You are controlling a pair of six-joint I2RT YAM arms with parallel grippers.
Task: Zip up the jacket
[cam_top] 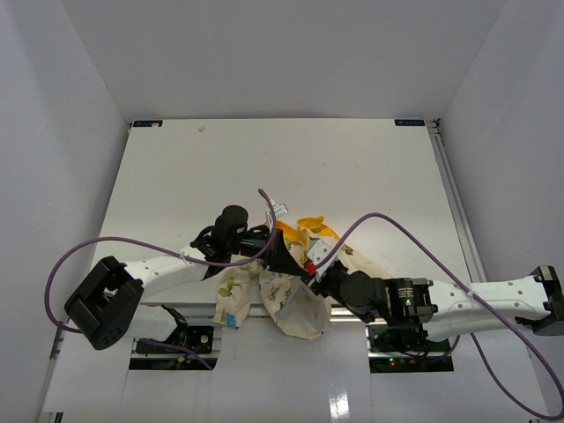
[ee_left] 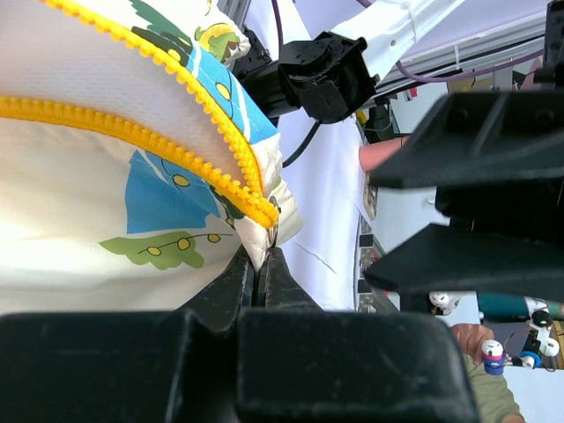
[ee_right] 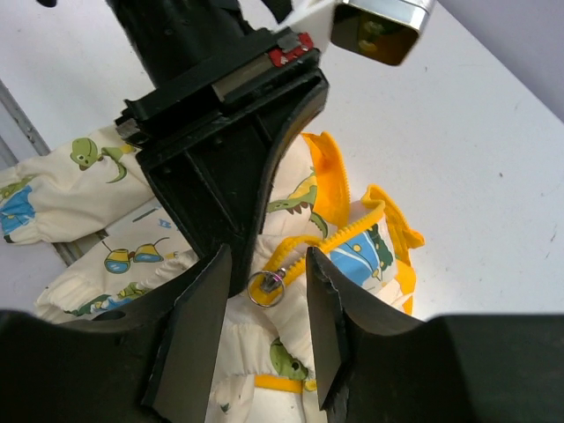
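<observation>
The small cream fabric jacket [cam_top: 298, 310], printed with green, blue and yellow cartoon figures and trimmed in yellow-orange, lies bunched at the near edge of the flat white table [cam_top: 264, 159], between the two arm bases. Both arms reach in over it from either side, their purple cables [cam_top: 414, 231] looping above the tabletop.

The left gripper [ee_left: 263, 261] is clamped on the jacket. Its two black fingers are pressed together on the lower corner of one front panel, right where the row of yellow zipper teeth [ee_left: 132, 130] ends.

The right gripper [ee_right: 267, 264] stands just beside the left one with its jaws parted, grasping nothing. A small round metal ring [ee_right: 266, 289] on the zipper pull hangs in the gap between its fingers, at the bottom end of the yellow zipper. The ring seems to sit free of both fingers, though the wrist view is too close to be sure. Above the ring the jacket front gapes, showing its whitish lining.
</observation>
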